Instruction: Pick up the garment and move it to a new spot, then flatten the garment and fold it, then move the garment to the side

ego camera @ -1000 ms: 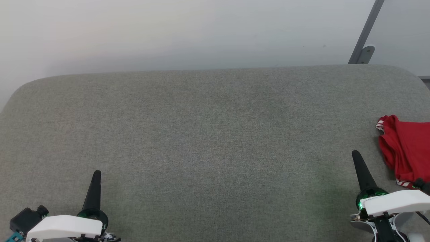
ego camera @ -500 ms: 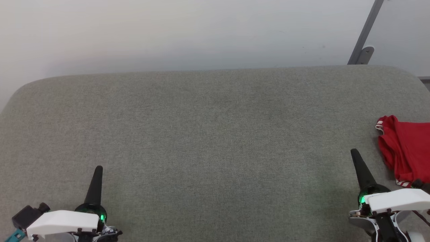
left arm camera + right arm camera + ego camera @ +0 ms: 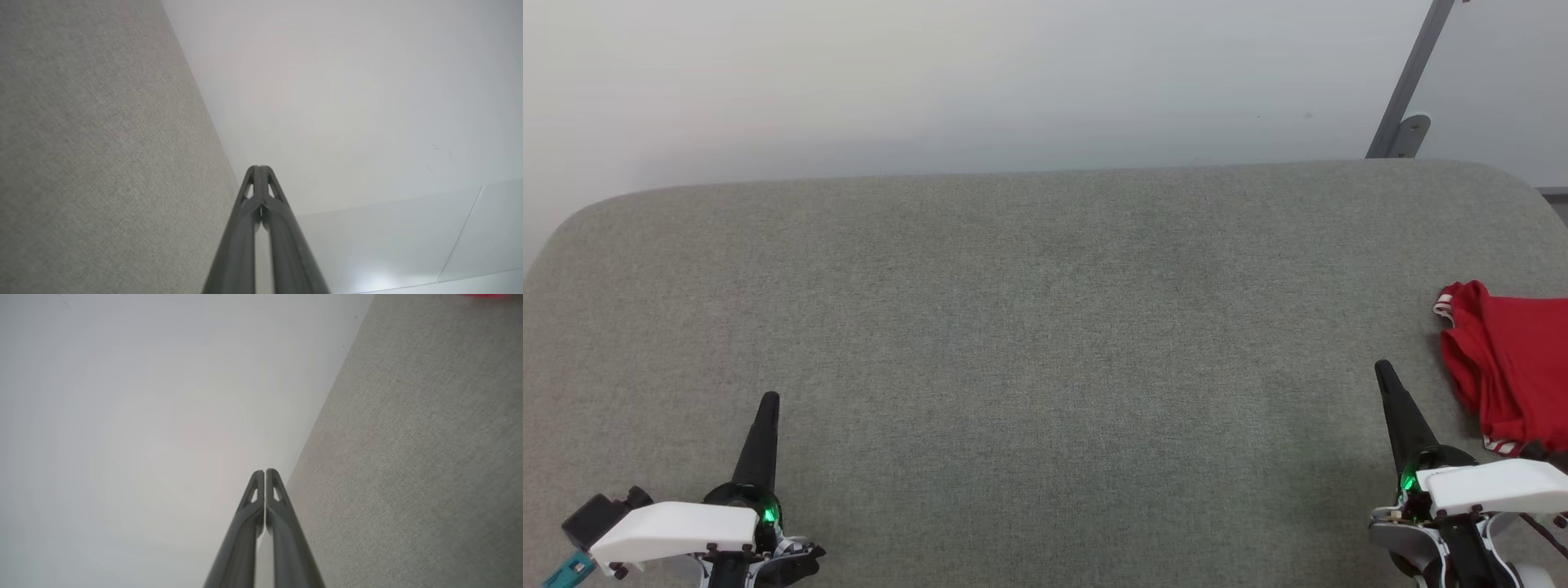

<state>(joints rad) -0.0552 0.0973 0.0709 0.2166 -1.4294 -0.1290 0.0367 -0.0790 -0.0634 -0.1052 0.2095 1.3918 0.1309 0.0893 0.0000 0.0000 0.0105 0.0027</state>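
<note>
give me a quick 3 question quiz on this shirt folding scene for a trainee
1. True or false: the left end effector is holding the garment.
2. Which is the garment lying closest to? A) the right end effector B) the left end effector C) the middle of the grey padded surface
3. Fill in: in the wrist views, the fingers of both end effectors are ___ (open or shut).
Key: 1 false; 2 A; 3 shut.
</note>
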